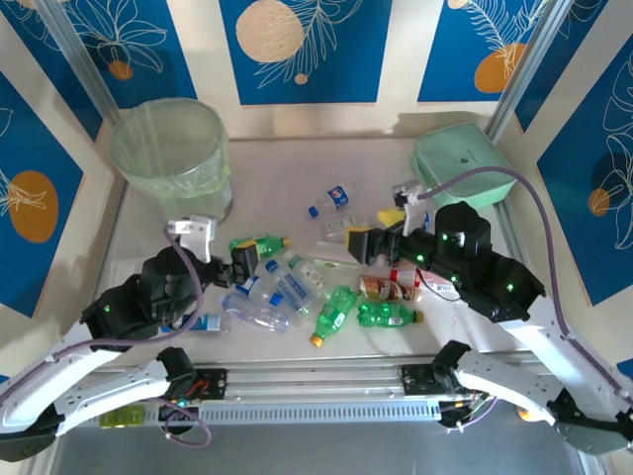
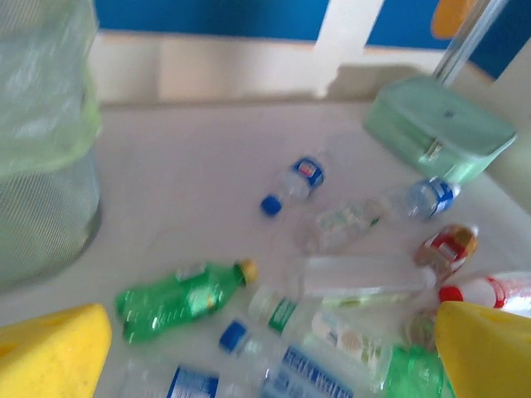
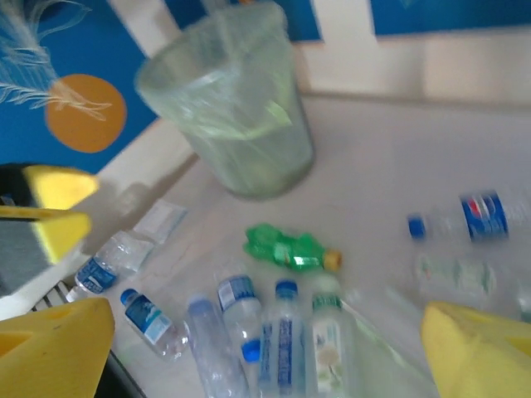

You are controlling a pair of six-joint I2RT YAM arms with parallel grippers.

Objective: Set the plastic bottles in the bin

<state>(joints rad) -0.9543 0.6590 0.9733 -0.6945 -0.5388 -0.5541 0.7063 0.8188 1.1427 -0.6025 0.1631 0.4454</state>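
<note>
Left gripper (image 1: 244, 262) and right gripper (image 1: 371, 236) both spread wide, holding nothing, high over the plastic bottles (image 1: 297, 292) scattered near-right of the bin (image 1: 178, 173). Bare table (image 1: 287, 168) between pile and bin. Bin stands at table's far-left corner.

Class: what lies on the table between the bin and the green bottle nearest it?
Nothing. Only bare white table separates the round translucent bin from the crushed green plastic bottle, as the right wrist view shows most clearly.

Open table (image 1: 287, 168) lies between the scattered bottles (image 1: 336, 309) and the bin (image 1: 176, 170).
</note>
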